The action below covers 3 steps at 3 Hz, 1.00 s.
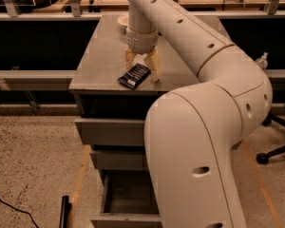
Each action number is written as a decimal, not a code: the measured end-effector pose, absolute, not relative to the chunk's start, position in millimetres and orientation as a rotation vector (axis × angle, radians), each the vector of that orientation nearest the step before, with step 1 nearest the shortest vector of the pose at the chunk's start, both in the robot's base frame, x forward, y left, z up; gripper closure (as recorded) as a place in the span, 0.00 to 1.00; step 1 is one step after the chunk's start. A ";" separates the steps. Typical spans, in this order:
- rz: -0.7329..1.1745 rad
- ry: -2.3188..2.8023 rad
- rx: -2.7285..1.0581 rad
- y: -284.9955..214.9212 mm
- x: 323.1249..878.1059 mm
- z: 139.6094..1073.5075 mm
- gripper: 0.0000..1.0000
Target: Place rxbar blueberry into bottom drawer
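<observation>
The rxbar blueberry [134, 76], a flat dark navy bar with white lettering, lies on the grey cabinet top [99, 61] near its front edge. My gripper [142, 66] points down just above the bar's far end, its tan fingers [155, 67] spread open on either side of it. The bottom drawer [126, 198] is pulled out below, its dark inside showing, partly hidden by my arm.
A cream bowl [122, 20] sits at the back of the cabinet top. Two shallower grey drawers [109, 132] are above the open one. My large arm [204, 127] fills the right side. A black cable [9, 205] lies on the speckled floor. A chair base [275, 146] is at the right.
</observation>
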<state>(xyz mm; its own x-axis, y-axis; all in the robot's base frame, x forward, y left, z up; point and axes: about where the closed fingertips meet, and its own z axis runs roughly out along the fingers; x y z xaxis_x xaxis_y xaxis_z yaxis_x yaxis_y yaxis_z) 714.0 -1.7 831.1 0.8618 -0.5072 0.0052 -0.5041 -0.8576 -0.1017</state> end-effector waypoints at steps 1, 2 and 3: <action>-0.049 0.803 -2.937 -2.5 714.0 831.7 0.62; -0.050 0.807 -2.938 -3.8 714.0 832.8 0.62; -0.050 0.810 -2.938 -4.7 714.0 833.7 0.63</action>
<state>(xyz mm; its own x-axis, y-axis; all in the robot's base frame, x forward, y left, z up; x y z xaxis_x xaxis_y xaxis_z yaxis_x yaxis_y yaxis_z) 714.0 -4.7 833.7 0.8585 -0.5128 0.0068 -0.5097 -0.8546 -0.0993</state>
